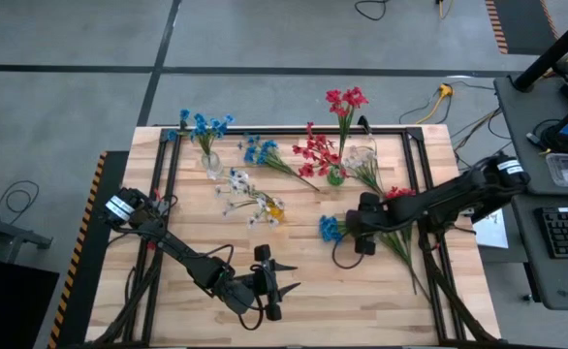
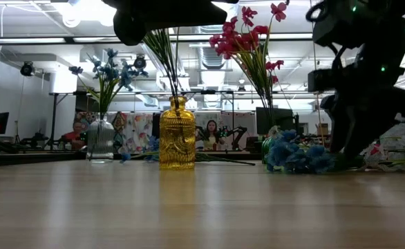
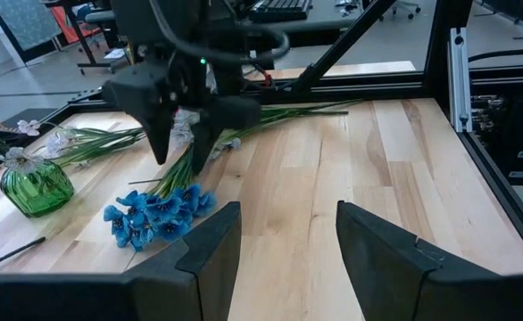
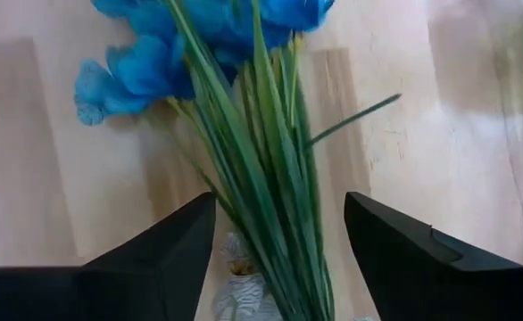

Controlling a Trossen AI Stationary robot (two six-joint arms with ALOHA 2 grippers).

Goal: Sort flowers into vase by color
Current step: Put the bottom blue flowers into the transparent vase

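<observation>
The left pincer (image 1: pixel 286 287) waits at the near edge of the desk (image 1: pixel 362 301), about 6 o'clock, with its fingers spread and nothing between them. A little farther, at 3 o'clock from the desk middle, the right pincer (image 1: pixel 359 236) hangs low over a blue sprig (image 1: pixel 331 229) that lies flat on the wood. Its fingers (image 4: pixel 163 254) are spread on both sides of the green stems (image 4: pixel 266 178); they do not pinch them. The blue blossoms (image 4: pixel 168 53) point away from this pincer, toward 9 o'clock.

Near the middle, a yellow vase (image 2: pixel 177 143) holds white flowers (image 1: pixel 240 184). Beyond it, at 1 o'clock, a green vase (image 3: pixel 36 185) holds red flowers (image 1: pixel 346 100), and another red sprig (image 1: pixel 315 152) lies just beside it. A 2nd blue sprig (image 1: pixel 261 150) lies at 12 o'clock. At the far side, about 11 o'clock, a clear vase (image 2: pixel 100 139) holds blue flowers (image 1: pixel 202 125).
</observation>
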